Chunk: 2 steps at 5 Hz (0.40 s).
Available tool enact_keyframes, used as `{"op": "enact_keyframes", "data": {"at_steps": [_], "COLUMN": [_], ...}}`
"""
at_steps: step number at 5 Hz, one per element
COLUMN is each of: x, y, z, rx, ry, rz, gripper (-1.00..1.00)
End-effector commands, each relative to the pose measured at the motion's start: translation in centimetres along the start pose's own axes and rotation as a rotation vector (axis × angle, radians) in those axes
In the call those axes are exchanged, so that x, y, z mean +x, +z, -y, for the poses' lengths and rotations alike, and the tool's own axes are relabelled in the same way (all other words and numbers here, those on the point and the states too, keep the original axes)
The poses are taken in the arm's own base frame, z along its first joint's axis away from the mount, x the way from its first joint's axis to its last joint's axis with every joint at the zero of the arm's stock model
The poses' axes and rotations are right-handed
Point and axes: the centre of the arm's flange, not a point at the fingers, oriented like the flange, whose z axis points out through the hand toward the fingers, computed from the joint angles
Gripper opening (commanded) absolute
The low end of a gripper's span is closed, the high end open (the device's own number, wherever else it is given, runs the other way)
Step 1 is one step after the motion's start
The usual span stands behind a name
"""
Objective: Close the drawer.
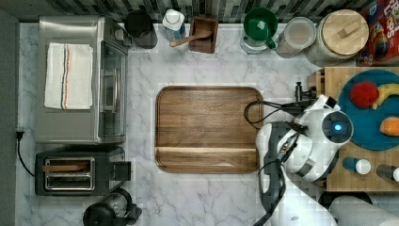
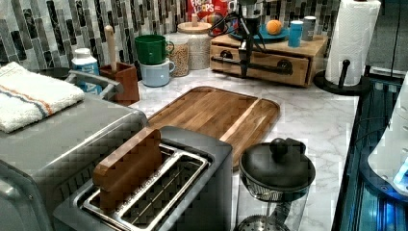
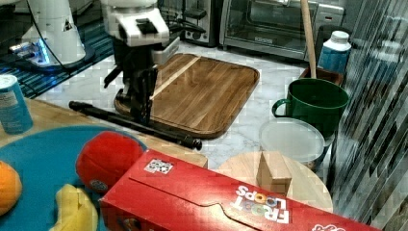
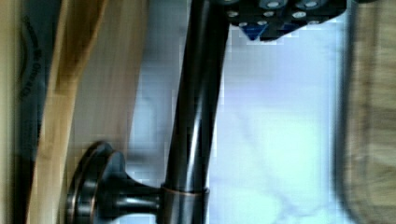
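The drawer [image 2: 262, 62] sits in a pale wooden stand at the counter's back in the left view, with a dark bar handle [image 2: 269, 67] across its front. In the top view its front [image 1: 316, 81] stands out a little past the stand's top. My gripper [image 2: 244, 67] hangs straight down at the handle's middle. In the right view the gripper [image 3: 143, 115] meets the bar [image 3: 168, 134] on the side facing the tray. The wrist view shows the bar [image 4: 196, 116], its round mount and the pale drawer front [image 4: 107, 93] close up.
A dark wooden tray [image 1: 207, 129] lies on the marble counter beside the gripper. A blue plate [image 1: 362, 122] of fruit and cans rest on the stand, with a cereal box beside it. Mugs [image 2: 154, 60], jars, a toaster oven [image 1: 80, 77], a toaster [image 1: 70, 172] and a paper towel roll [image 2: 353, 41] ring the counter.
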Motion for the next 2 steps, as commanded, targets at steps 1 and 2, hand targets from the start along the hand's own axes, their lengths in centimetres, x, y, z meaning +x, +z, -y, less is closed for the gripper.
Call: {"op": "enact_keyframes", "data": {"at_steps": [1, 2], "x": [-0.96, -0.71], "y": [-6.17, -6.71], "z": [-15.92, -15.45], "rx": [-0.133, -0.101], "ry": [-0.002, 0.07], "rz": [-0.088, -0.072], "gripper": [-1.0, -1.0]}}
